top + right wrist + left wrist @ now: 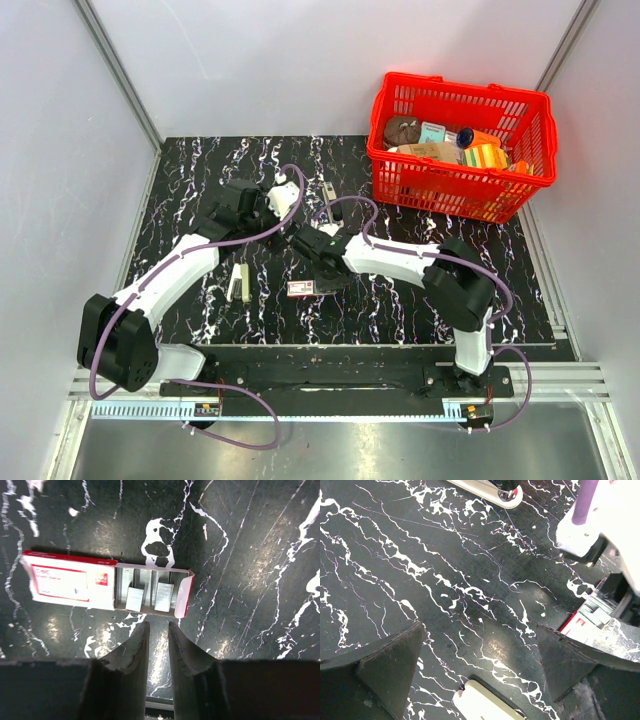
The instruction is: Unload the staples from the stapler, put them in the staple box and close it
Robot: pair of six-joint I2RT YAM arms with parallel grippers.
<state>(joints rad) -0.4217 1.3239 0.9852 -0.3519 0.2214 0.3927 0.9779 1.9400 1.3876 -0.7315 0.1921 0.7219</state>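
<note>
A cream stapler (237, 283) lies on the black marbled table left of centre. Its end shows at the bottom of the left wrist view (485, 702), just below the gap between the fingers. My left gripper (228, 212) (480, 627) is wide open, empty and above the table. A small red-and-white staple box (301, 288) lies open with staple strips inside (150, 592). It also shows at the right of the left wrist view (580, 625). My right gripper (312, 266) (158, 625) is just short of the box, its jaws a narrow gap apart with nothing between them.
A red basket (455, 190) of assorted items stands at the back right. A small grey-white piece (328, 192) lies behind the right gripper. A white piece with a red and metal end (490, 490) is at the top of the left wrist view. Purple cables (290, 205) loop over both arms.
</note>
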